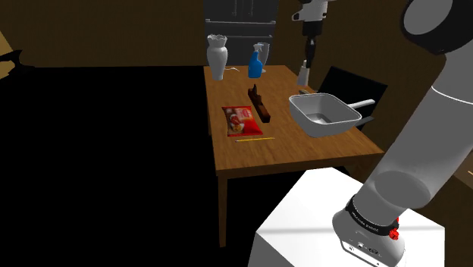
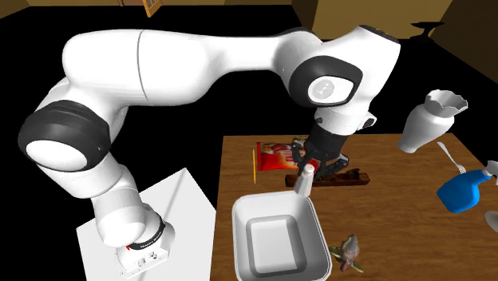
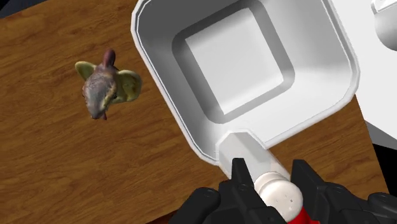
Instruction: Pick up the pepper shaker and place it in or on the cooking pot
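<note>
No legible text, red packet (image 1: 241,121) print perhaps lettering, unreadable

The shoulder view is dim: its brown walls sink into gloom, a black area covers its left, and the table (image 1: 250,155) takes only muted light, while the stand (image 1: 303,201) glows white. In the second exterior view the arm (image 2: 175,56) is bright above and shaded grey beneath. The wrist view is brightest: the cooking pot (image 3: 235,63) is evenly pale with soft shading on its inner walls, and the gripper (image 3: 271,170) is a dark mass against the light pepper shaker (image 3: 278,191).
</note>
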You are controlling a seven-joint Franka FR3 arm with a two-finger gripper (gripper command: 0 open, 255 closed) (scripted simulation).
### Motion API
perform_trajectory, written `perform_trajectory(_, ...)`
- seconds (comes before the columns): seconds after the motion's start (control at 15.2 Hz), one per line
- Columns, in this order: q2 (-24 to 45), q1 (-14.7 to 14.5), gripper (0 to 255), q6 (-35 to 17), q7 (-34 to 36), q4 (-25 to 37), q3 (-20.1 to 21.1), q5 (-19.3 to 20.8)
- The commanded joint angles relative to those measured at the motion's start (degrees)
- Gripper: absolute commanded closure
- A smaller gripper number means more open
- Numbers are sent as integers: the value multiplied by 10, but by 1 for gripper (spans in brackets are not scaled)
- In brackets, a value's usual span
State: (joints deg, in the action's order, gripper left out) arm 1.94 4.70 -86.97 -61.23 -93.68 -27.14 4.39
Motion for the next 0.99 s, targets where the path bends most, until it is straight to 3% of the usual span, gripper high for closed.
perform_trajectory(0.0, -22, 9, 255, 1, -18, -18, -9, 13)
perform_trajectory(0.79, -119, 74, 255, 12, -148, -71, -79, 85)
perform_trajectory(0.92, -122, 74, 255, -3, -145, -89, -79, 87)
